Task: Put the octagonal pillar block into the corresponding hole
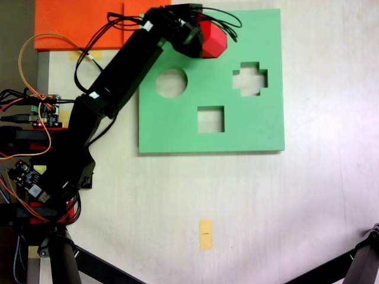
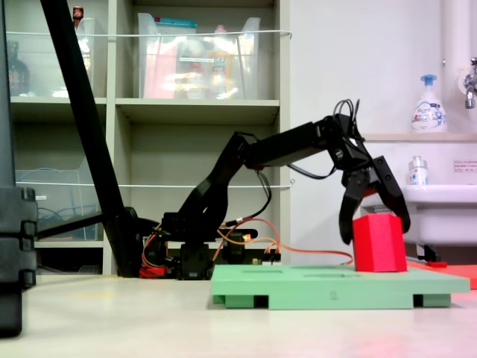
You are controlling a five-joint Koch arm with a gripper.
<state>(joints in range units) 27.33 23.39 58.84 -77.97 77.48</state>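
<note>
**Red block at the far end of the board, jaws straddling it**

We start with the octagonal pillar block (image 1: 213, 40), which stands upright at the far edge of the green board (image 2: 320, 287); in the side view (image 2: 378, 243) its base appears to rest on the board or sit partly into it. The eight-sided hole is hidden beneath block and arm, so we cannot tell whether the block is already seated. The gripper (image 2: 374, 227) reaches down from above with its jaws spread to either side of the block; whether they press its faces we cannot tell. The round cut-out (image 1: 171, 83), cross-shaped cut-out (image 1: 249, 78) and square cut-out (image 1: 211, 119) lie open nearer the camera, well apart from the block. We judge the placing step nearly complete.
</note>
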